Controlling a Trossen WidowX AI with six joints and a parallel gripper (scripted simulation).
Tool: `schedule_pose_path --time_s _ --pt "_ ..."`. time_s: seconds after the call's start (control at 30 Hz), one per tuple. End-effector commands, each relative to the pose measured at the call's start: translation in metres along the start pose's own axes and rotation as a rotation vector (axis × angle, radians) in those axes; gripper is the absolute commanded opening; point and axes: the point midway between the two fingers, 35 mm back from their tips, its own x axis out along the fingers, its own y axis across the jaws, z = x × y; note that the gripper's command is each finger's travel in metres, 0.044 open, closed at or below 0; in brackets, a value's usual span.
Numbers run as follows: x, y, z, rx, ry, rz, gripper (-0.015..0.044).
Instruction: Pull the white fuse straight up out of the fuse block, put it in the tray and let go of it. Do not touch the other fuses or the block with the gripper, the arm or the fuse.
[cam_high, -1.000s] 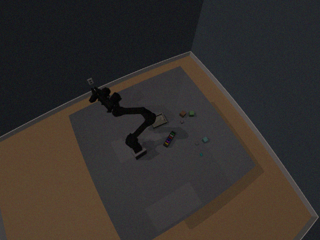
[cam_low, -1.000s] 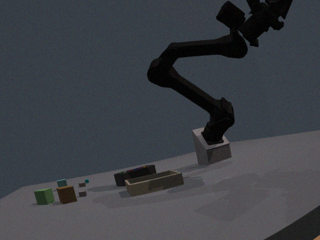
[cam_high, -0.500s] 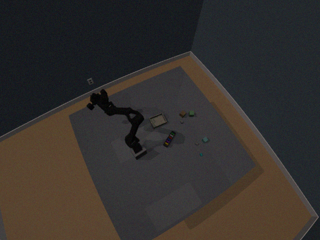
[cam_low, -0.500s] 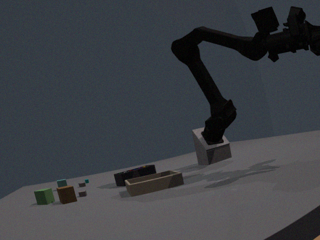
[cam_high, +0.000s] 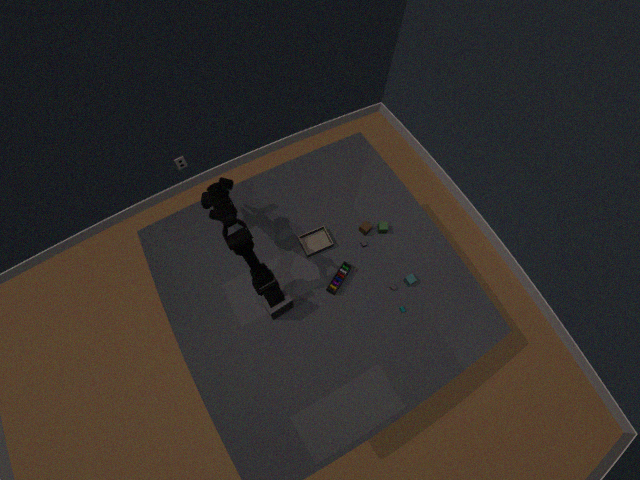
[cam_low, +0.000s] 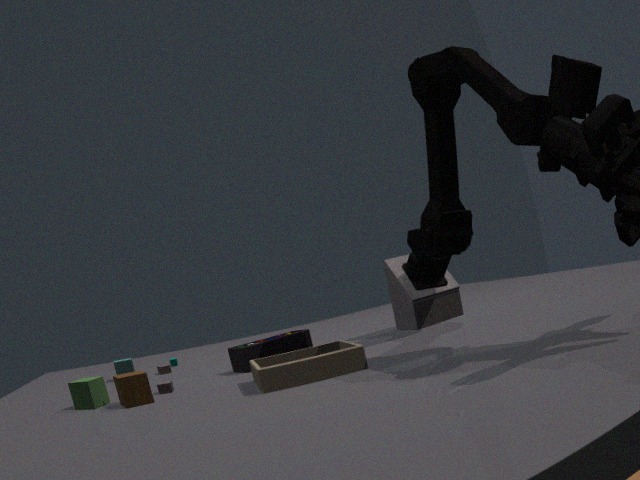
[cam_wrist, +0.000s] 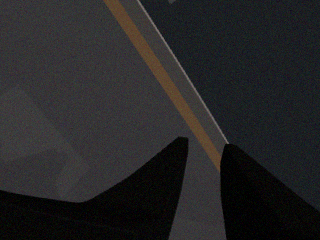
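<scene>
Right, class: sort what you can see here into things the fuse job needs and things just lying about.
For the job:
fuse block, holding the row of coloured fuses
tray, beside the block
gripper, jaws nearly closed on nothing, far from the block

Lying about:
green cube
brown cube
teal cube
small scattered bits

- The fuse block and the tray lie near each other with a strip of bare mat between them.
- The tray's low walls ring an open top.
- Beyond the fuse block, the brown cube, green cube and teal cube sit well apart from it.
- The arm reaches out from its base, away from the block and tray.
</scene>
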Motion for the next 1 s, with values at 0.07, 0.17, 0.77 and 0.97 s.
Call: schedule_pose_path --time_s 0.07,0.17,0.77,0.97 --pt "0.016 -0.02 -0.094 -0.172 0.269 0.032 0.0074" --pt "0.013 -0.031 -0.141 -0.228 0.396 0.059 0.0074" --pt "-0.136 -0.081 -0.392 -0.236 1.059 0.352 0.0074" --pt "-0.172 -0.087 -0.42 -0.162 1.19 0.348 0.0074"
